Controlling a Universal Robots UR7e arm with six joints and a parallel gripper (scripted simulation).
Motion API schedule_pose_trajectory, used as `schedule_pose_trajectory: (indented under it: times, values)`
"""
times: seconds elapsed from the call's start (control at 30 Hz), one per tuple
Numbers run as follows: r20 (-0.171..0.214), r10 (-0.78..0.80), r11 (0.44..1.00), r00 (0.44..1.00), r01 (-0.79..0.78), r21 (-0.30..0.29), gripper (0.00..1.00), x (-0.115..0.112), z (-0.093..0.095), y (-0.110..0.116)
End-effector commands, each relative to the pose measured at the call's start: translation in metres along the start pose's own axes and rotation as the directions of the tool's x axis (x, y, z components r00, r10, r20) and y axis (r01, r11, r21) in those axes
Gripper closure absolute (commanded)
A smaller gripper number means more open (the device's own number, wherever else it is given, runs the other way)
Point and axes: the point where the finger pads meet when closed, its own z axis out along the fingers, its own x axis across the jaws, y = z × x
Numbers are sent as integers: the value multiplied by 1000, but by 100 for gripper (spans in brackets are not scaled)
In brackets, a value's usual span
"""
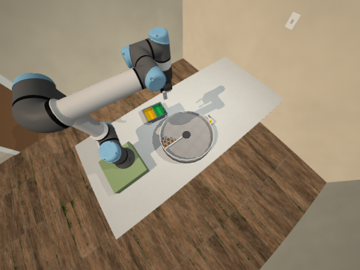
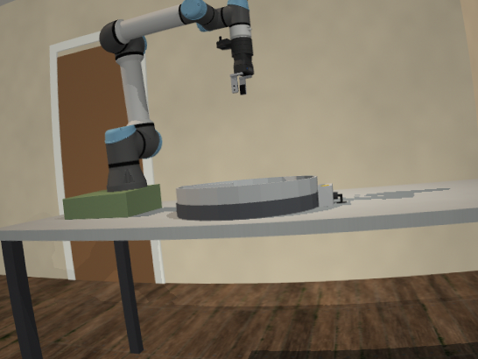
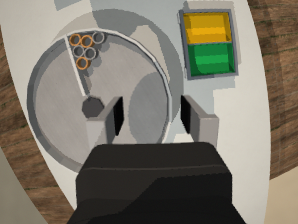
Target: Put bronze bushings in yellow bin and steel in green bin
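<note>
Six bushings are countable on the single turntable (image 1: 198,141) (image 2: 247,193) (image 3: 55,120): three bronze bushings (image 1: 165,143) (image 3: 77,64) and three steel bushings (image 3: 90,58). They form one close cluster at the left of the disc, beside the far face of one pale bar (image 1: 174,142) (image 3: 75,65), which runs from the dark central hub (image 1: 186,134) (image 3: 93,107) to the rim. Two bins, joined side by side in one grey-walled tray, stand on the counter (image 1: 247,89) (image 2: 394,219) (image 3: 245,125) at the far left of the turntable: the yellow bin (image 1: 149,114) (image 3: 206,28) on the left and the green bin (image 1: 159,109) (image 3: 211,59) on the right. One arm (image 1: 99,95) (image 2: 136,83) rises from a green block (image 1: 123,178) (image 2: 96,206) at the left end of the counter. One small pale unit (image 1: 210,119) (image 2: 325,194), with a yellow mark on top, sits just beside the turntable's right side. The claw (image 1: 165,96) (image 2: 239,93) (image 3: 152,107) points downward, high above the counter, its two fingers fully open and well separated, with dark pads facing each other; it holds nothing and touches nothing. All six bushings lie well below the claw.
</note>
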Motion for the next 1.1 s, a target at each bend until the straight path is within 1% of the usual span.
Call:
schedule_pose_trajectory:
  times: [0.0,0.2,0.23,0.33,0.37,0.4,0.57,0.7,0.73,0.77,0.87,0.97,1.0,1.07]
  values:
    - [0,0,1000,1000,0,-1,0,0,-1,0]
    - [0,0,1000,1000,0,-1,0,0,-1,0]
    - [0,0,1000,1000,0,-2,73,-6,10,-2]
    - [0,0,1000,1000,0,-2,73,-22,40,-10]
    - [0,0,1000,1000,0,-2,73,-26,47,-11]
    - [0,0,1000,1000,0,-2,73,-28,50,-12]
    - [0,0,1000,1000,0,-2,73,-28,50,-12]
    - [-1,0,1000,1000,0,-3,73,-50,91,-22]
    - [-1,0,1000,1000,0,-3,73,-50,91,-22]
    - [-1,0,1000,1000,0,-3,73,-55,101,-24]
    - [-1,0,1000,1000,0,-3,73,-55,101,-24]
    - [-1,0,1000,1000,0,-3,73,-72,132,-32]
    - [-1,0,1000,1000,0,-3,73,-76,140,-33]
    - [-1,0,1000,1000,0,-3,73,-76,140,-33]
